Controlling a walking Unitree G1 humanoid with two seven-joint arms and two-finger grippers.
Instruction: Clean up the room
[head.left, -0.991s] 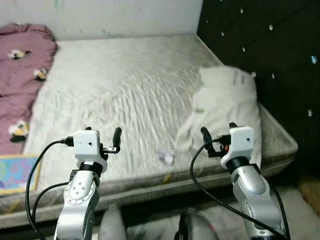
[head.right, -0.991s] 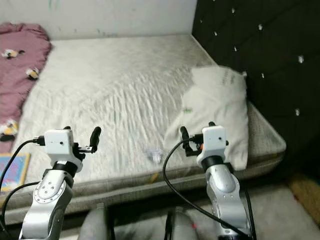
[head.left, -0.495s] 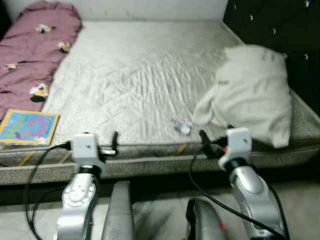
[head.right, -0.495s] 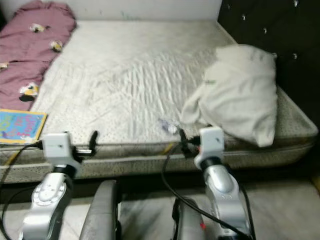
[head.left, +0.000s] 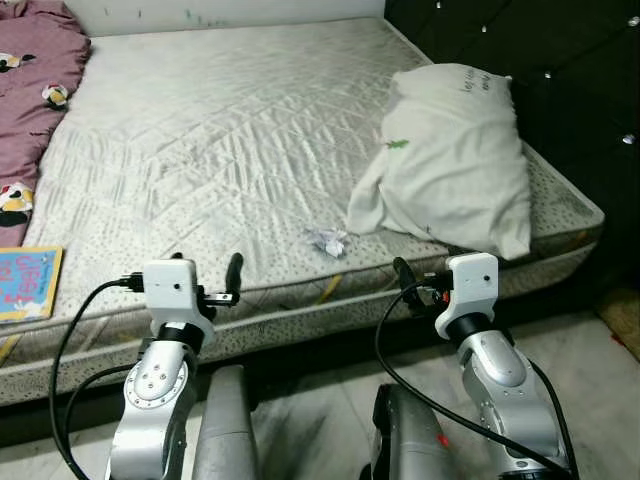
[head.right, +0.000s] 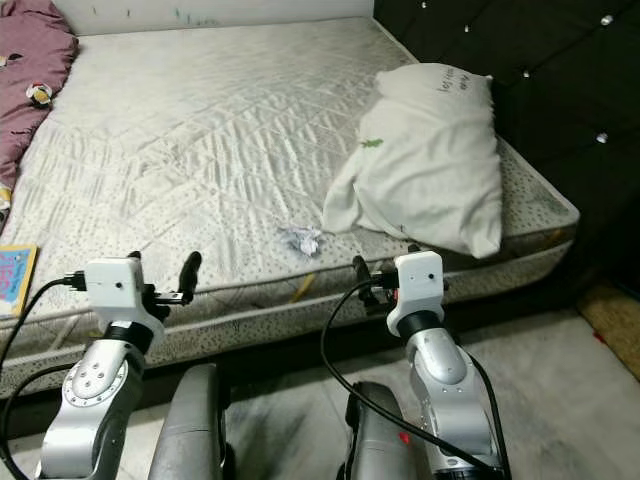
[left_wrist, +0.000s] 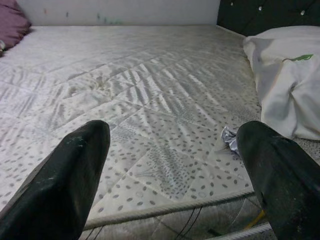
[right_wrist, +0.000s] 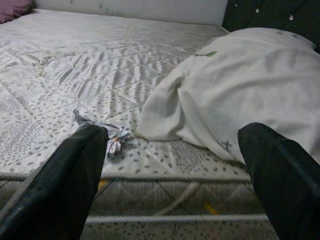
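A small crumpled scrap of paper (head.left: 326, 240) lies on the bare quilted mattress (head.left: 210, 130), close to its front edge. A white pillow (head.left: 450, 160) rests at the mattress's right end, just right of the scrap. My left gripper (left_wrist: 174, 131) is held open in front of the mattress edge, left of the scrap and apart from it. My right gripper (right_wrist: 175, 132) is open too, in front of the edge below the pillow, and the scrap (right_wrist: 107, 135) shows past its fingers. Neither gripper holds anything.
A maroon blanket (head.left: 30, 90) with small printed figures is bunched at the bed's far left. A colourful book (head.left: 20, 280) lies at the left front corner. A black tufted headboard (head.left: 540, 70) stands along the right. Tiled floor (head.left: 590, 350) runs before the bed.
The camera has swung right, so the book now sits at the picture's left edge. Both arms have come down lower with open grippers. Scrap and pillow lie as before.
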